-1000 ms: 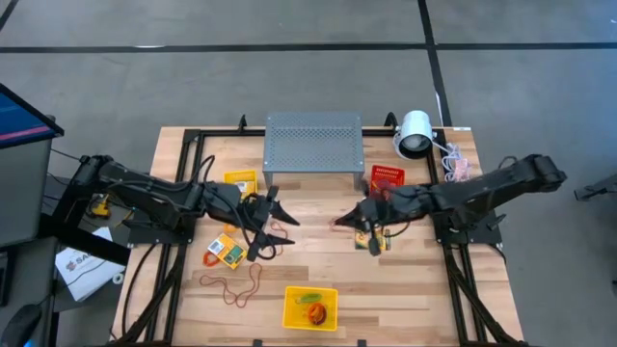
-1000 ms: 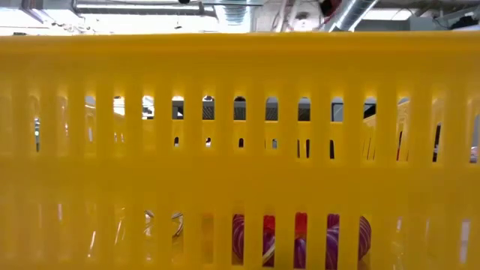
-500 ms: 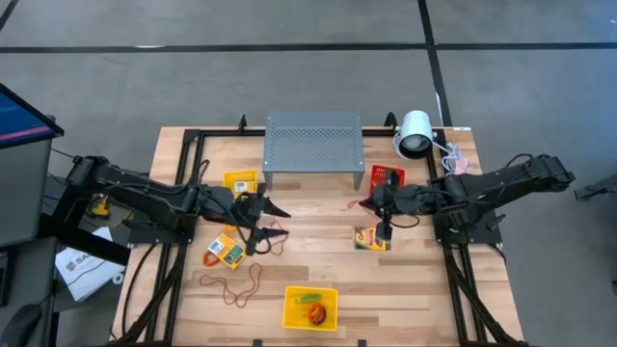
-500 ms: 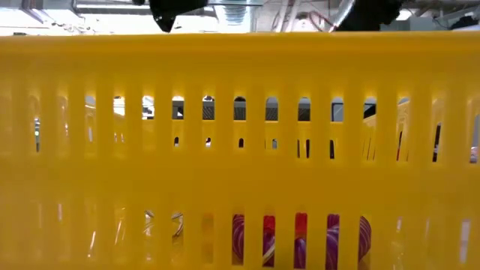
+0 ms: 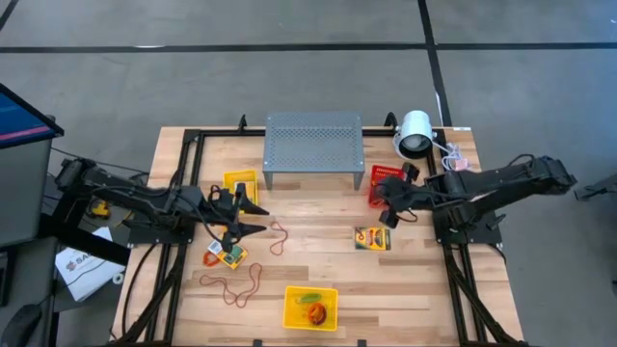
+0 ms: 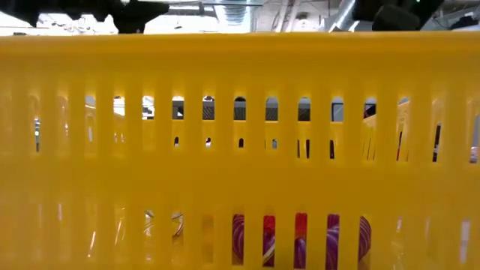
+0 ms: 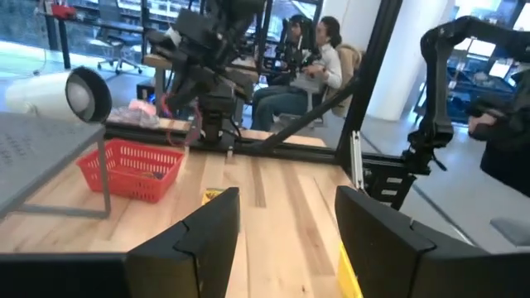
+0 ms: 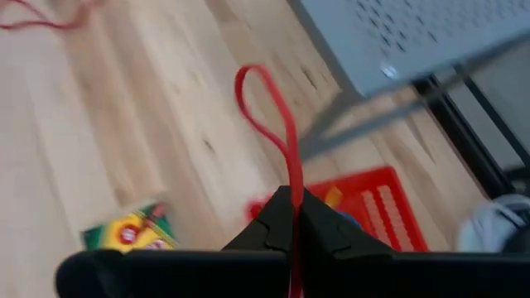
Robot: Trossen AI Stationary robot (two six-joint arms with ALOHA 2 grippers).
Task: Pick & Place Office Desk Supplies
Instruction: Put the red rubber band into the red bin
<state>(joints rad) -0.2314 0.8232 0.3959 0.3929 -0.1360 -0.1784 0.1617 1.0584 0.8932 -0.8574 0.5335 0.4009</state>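
Note:
My right gripper [image 5: 384, 199] is shut on a thin red rubber band [image 8: 269, 108] and hovers at the near edge of the red basket [image 5: 387, 176]. My left gripper [image 5: 251, 219] is open and empty, above the table left of a red band [image 5: 278, 237] lying flat. One yellow-and-green crayon box [image 5: 224, 253] lies near the left gripper and another [image 5: 372, 238] lies near the right one. A brown band loop [image 5: 241, 285] lies toward the near edge. In the low view the yellow basket wall [image 6: 240, 150] hides nearly everything. My right gripper pinches the red rubber band at its lower end [image 8: 291, 178] between the two shut fingers. The band is lifted clear of the table. Its free loop [image 8: 252, 79] stands out beyond the fingertips, over the wood beside the red basket [image 8: 364, 199].
The grey perforated stand [image 5: 313, 143] sits at the far middle, the white lamp [image 5: 415, 133] to its right. A small yellow tray [image 5: 241, 180] lies left of the stand, and a yellow basket [image 5: 310, 306] with items sits at the near edge. People sit beyond the table [image 7: 319, 58].
My right gripper has moved from the table's middle toward the far right, up to the red basket, carrying the red band clear of the table. My left gripper has drawn back toward the left edge, away from the red band that stays on the wood.

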